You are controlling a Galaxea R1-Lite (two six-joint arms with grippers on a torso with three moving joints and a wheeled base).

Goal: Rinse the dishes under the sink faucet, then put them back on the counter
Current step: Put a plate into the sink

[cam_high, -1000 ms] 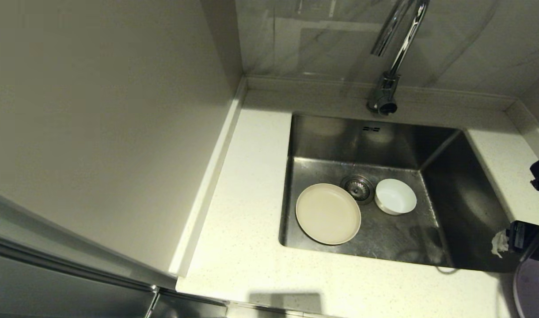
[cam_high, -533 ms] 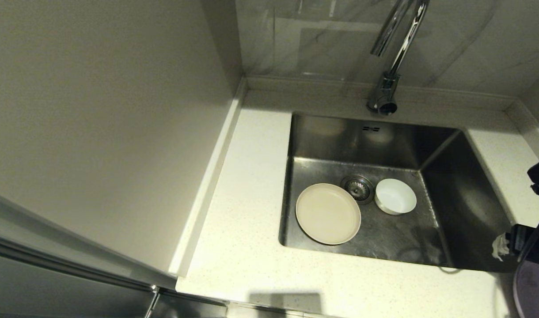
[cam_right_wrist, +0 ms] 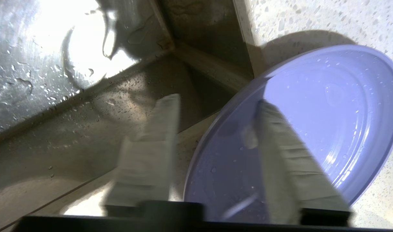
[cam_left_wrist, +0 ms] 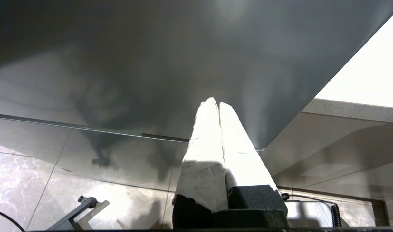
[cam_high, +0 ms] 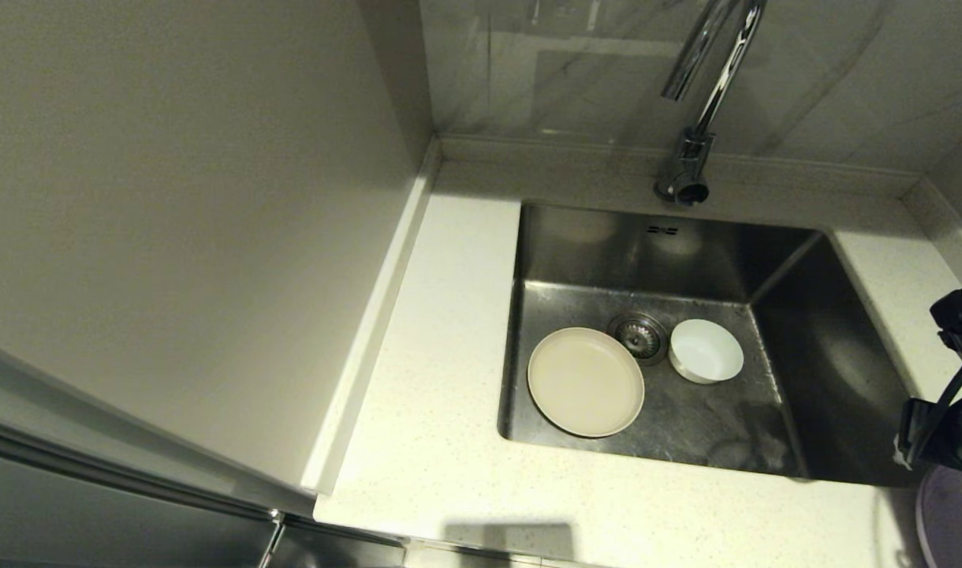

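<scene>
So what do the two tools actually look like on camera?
Left tool: two long tapered fingers wrapped in white tape, on a black foam-like base. Right tool: the same white-wrapped fingers on a black body, with a thin black cable looping beside it.

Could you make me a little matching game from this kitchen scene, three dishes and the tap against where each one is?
Things:
1. cream-beige round plate
2. small white round bowl
3. pale lavender round plate
4. tall chrome gooseneck faucet

Places:
A. on the speckled white counter beside the sink's right front corner, at the right pincer
B. on the ledge behind the steel sink
C. sink bottom, right of the drain strainer
D. sink bottom, left of the drain strainer

Pairs: 1-D, 2-C, 3-A, 4-B
</scene>
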